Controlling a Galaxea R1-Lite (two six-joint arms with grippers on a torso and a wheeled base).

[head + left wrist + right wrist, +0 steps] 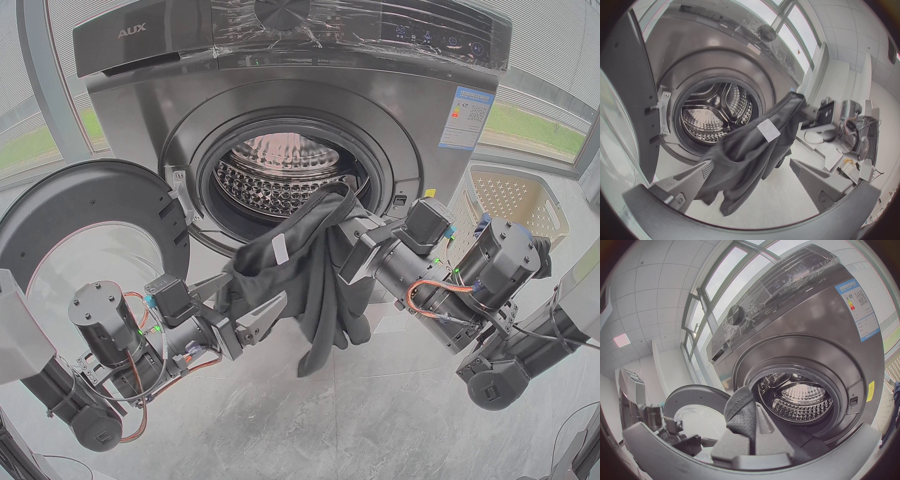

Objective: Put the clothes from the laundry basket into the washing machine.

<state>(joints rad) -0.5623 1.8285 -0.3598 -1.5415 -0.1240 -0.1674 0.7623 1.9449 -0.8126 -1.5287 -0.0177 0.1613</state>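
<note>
- Your R gripper (350, 219) has its fingers pressed together on the top fold of a dark garment (312, 269); the R wrist cam shows cloth bunched over the closed fingertips.
- Garment's up in the air, right in front of the washing machine (387, 106) opening. Top edge sits approx. level w/ the lower rim of the port, not inside the drum (281, 169). The rest hangs down over the tiled floor (350, 412).
- White tag (768, 129) shows on the garment's front.
- Your L gripper (256, 286) is spread wide, low and to the left of the R one. Garment's lower edge hangs in the gap between its fingers, not clamped.
- Machine door (81, 206) is swung fully open to the left.
- Laundry basket (519, 194) sits right of the machine, behind your R arm.
</note>
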